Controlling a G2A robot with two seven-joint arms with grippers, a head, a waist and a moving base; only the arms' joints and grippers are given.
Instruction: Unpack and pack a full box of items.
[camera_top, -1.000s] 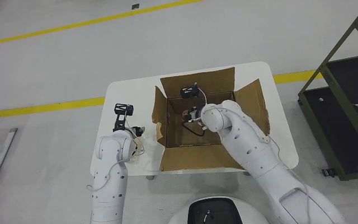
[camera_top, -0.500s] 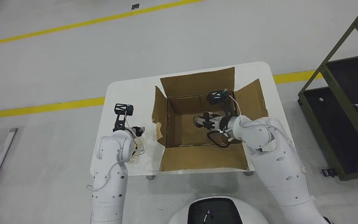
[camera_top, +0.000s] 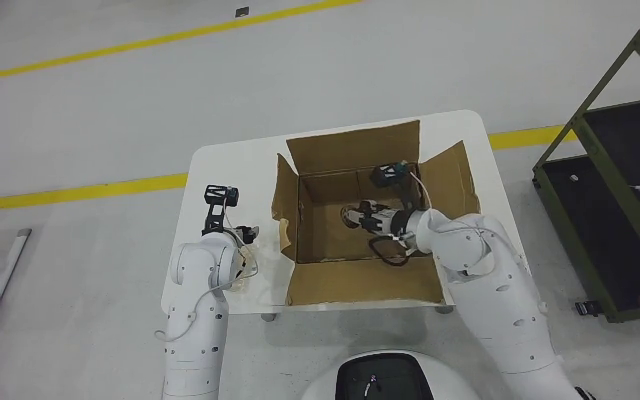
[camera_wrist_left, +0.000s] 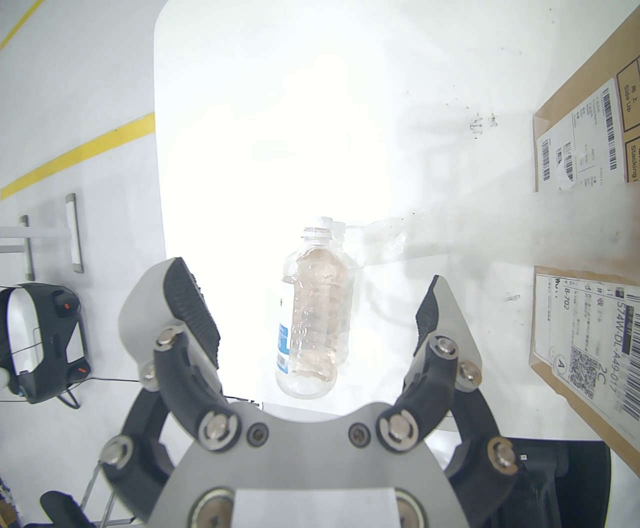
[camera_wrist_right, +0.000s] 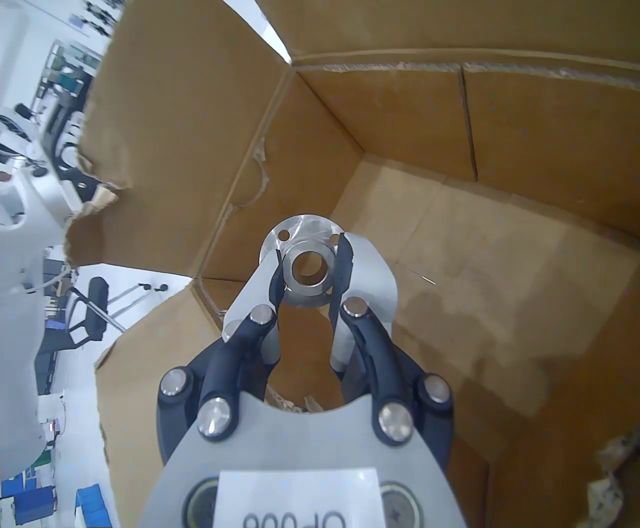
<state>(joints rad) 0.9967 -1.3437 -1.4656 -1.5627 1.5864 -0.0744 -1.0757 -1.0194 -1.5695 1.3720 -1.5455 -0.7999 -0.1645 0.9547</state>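
the right jaws are clamped on a metal flange (camera_wrist_right: 305, 260), the pads pinching its raised hub on either side of the bore, with the drilled disc beyond them. it looks like solid machined metal: stiff, probably heavy for its bulk, and smooth enough to slip. i judge the hub a sound hold if the squeeze is firm; the thin disc rim would give less purchase. the flange hangs inside the cardboard box (camera_top: 350, 150), above its floor, near the middle of the frame in the top view. the box stands open with its flaps splayed outward, one of them torn. the floor that shows is bare cardboard, though the arm covers part of it.

the left jaws are spread wide, gripping nothing, over a clear plastic bottle (camera_wrist_left: 312, 325) that appears to lie on its side on the white table (camera_wrist_left: 300, 100), left of the box in the top view. whether it holds water i cannot tell. it looks thin-walled, light, and apt to crush or roll, so its ribbed middle seems the best place to take it.
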